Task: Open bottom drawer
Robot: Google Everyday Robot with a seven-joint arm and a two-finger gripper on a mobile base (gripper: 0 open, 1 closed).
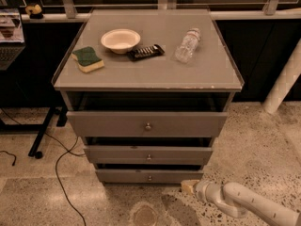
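Observation:
A grey cabinet point(216, 76) has three grey drawers, all pulled out a little. The bottom drawer point(127, 175) is the lowest, with a low wide front and a small round metal knob point(150, 177) at its centre. My gripper point(189, 187) is at the end of a white arm coming in from the lower right. It sits near the floor, just below and to the right of the bottom drawer's right end, apart from the knob.
On the cabinet top lie a white bowl point(120, 39), a green and yellow sponge point(87, 59), a dark snack bar point(146, 52) and a plastic bottle point(187, 44). A black cable point(61, 173) runs over the floor at left. A white post point(284, 81) stands at right.

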